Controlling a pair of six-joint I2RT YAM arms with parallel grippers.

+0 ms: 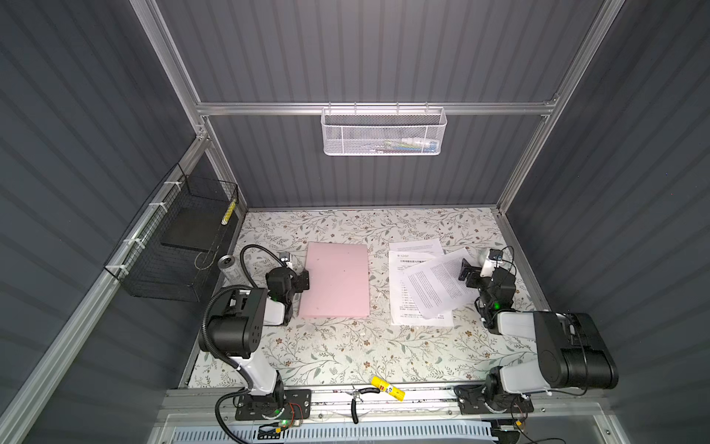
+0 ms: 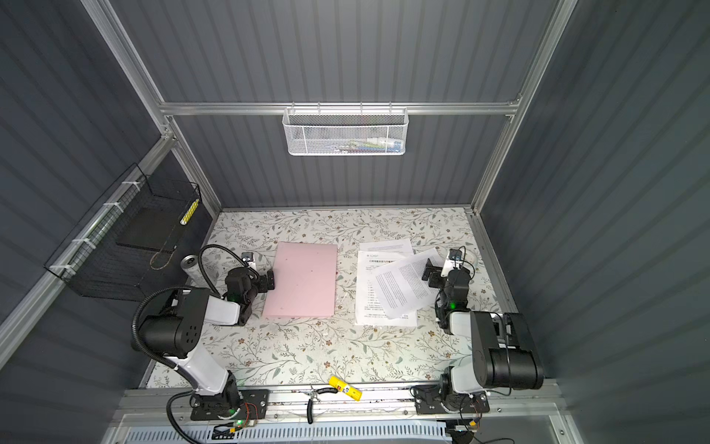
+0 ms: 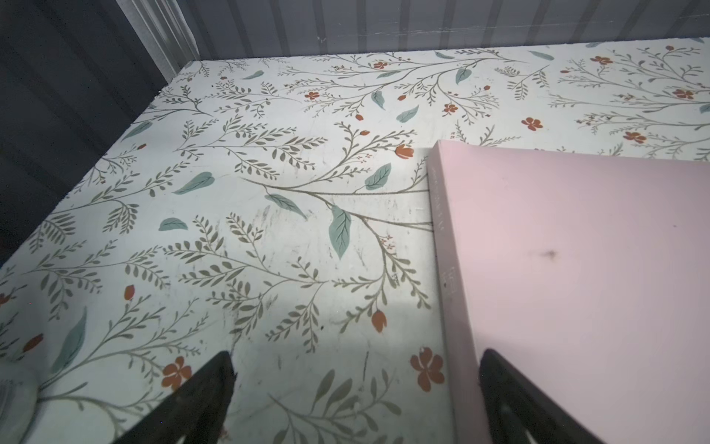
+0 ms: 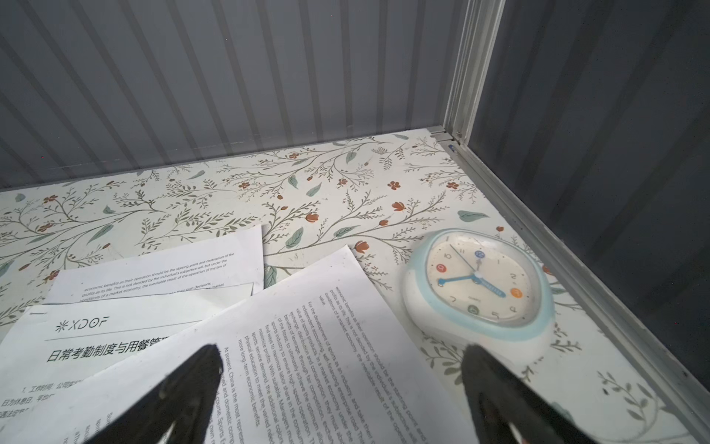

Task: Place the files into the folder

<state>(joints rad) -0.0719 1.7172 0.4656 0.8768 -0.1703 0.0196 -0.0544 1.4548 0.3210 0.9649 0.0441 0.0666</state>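
The closed pale pink folder (image 1: 335,280) (image 2: 303,280) lies flat left of the table's middle. My left gripper (image 1: 305,280) (image 2: 271,280) (image 3: 355,361) is open at the folder's (image 3: 576,269) left edge, one finger over the cover and the other over the bare table. Three white printed files (image 1: 422,284) (image 2: 390,286) (image 4: 307,326) lie overlapping and skewed to the right of the folder. My right gripper (image 1: 466,273) (image 2: 428,271) (image 4: 342,355) is open just above the right edge of the top sheet, holding nothing.
A white and blue clock (image 4: 480,284) lies close beside the files, near the right wall. A silver can (image 1: 229,265) stands behind the left arm. A black wire basket (image 1: 173,246) hangs on the left. A yellow glue stick (image 1: 387,388) and pliers (image 1: 359,399) lie on the front rail.
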